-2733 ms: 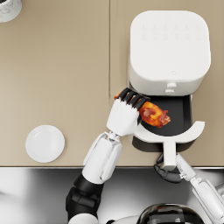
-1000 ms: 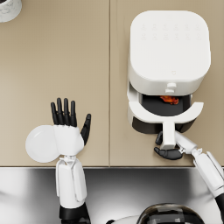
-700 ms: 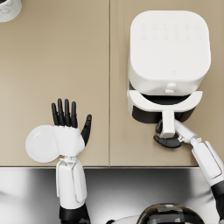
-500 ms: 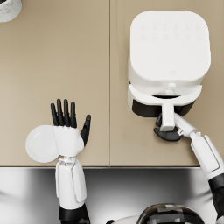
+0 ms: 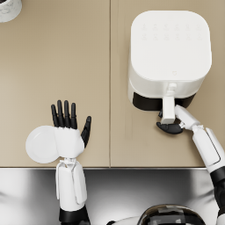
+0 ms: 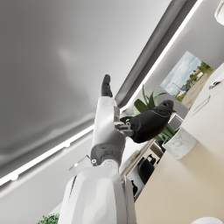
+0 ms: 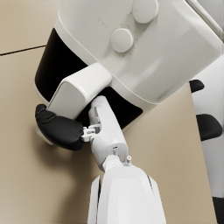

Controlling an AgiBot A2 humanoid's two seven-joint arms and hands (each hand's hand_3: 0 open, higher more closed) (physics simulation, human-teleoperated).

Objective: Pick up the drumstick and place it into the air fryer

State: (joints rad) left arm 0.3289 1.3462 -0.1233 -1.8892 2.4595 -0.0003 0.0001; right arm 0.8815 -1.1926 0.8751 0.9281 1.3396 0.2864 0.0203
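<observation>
Drumstick: I cannot see it in any view; nothing shows of the fryer's inside
Air fryer [image 5: 169,48]: one, white, on the tan counter [image 5: 66,66]; its drawer looks pushed in, only a dark band showing under the body
Handle [image 5: 167,110]: one, sticking out of the drawer front
Right hand [image 5: 170,128]: fingers curled around the handle's end, gripping it; the head view hides the fingertips under the handle
Left hand [image 5: 69,132]: fingers spread wide, holding nothing, over the counter's near edge
Plate [image 5: 40,144]: one, white, partly covered by my left hand
Plant pot: one, cut off by the far left corner
</observation>
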